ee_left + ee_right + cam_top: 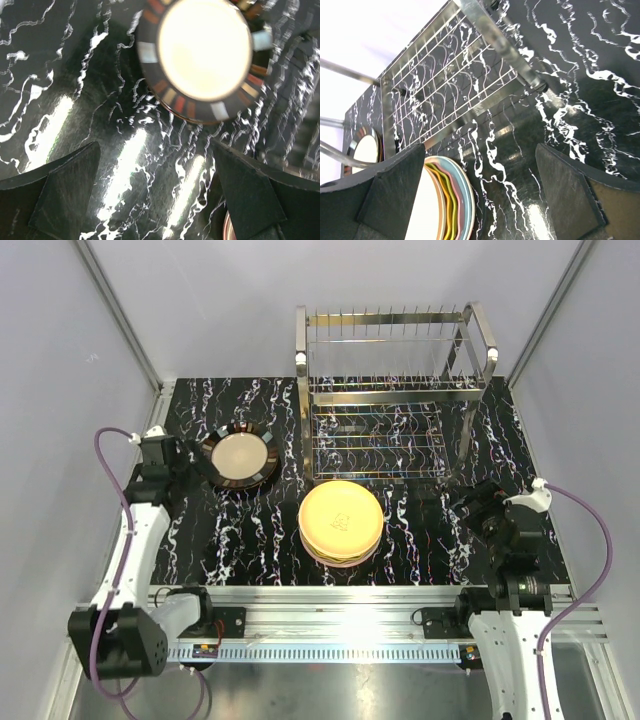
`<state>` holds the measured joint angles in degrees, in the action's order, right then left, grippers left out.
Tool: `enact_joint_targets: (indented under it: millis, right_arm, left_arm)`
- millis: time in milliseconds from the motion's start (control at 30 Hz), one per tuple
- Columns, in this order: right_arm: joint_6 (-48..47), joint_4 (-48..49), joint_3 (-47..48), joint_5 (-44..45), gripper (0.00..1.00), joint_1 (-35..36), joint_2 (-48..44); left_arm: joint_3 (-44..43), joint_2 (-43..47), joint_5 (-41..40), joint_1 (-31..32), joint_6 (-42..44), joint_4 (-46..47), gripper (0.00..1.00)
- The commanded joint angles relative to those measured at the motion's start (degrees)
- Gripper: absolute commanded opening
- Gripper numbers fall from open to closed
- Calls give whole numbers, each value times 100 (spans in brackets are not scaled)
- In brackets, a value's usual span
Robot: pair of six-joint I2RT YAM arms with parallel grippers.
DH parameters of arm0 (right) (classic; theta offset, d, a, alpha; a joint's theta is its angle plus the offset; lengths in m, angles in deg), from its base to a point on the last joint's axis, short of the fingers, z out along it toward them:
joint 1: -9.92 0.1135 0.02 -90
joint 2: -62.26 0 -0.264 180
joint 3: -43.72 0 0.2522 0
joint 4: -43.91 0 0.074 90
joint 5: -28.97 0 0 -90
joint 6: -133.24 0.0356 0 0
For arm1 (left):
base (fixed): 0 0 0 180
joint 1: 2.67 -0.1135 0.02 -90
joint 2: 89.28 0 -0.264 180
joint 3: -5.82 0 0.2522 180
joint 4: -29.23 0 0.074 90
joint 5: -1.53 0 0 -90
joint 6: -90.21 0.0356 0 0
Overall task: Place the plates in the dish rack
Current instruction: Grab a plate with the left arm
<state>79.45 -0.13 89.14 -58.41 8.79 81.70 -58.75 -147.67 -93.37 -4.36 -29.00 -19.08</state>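
A stack of plates (pixel 340 522) rested on the table (pixel 225 545).
It sat just before the dish rack (pixel 390 388), cream-yellow on top; a dark-rimmed plate (pixel 238 458) lay apart to its left. The left gripper (pixel 156 170) and right gripper (pixel 480 172) stood spread wide, gripping nothing.

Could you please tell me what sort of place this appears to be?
Likely a robot lab cell, not a kitchen: white panels on aluminium posts enclose a black marbled table, holding a chrome dish rack and plates.
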Motion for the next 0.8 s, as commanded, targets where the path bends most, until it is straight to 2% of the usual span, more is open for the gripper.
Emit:
enact_joint_targets:
  millis: [0,333,367,567,767]
  right_arm:
    - [-140,391,-20,-402,100,7,95]
    - [-114,532,-125,-578,100,7,-327]
    - [-114,550,-142,-569,100,7,-353]
    - [-105,611,-178,-639,100,7,-406]
    - [-105,611,-186,-657,100,7,-406]
  left_arm:
    - [-79,-391,535,-322,-322,422,99]
    - [-377,-1779,122,-349,-559,1011,91]
    - [-490,-1912,139,-358,-551,1029,88]
    - [-474,-2563,192,-551,-480,1467,87]
    - [-632,-3108,297,-709,-419,1679,73]
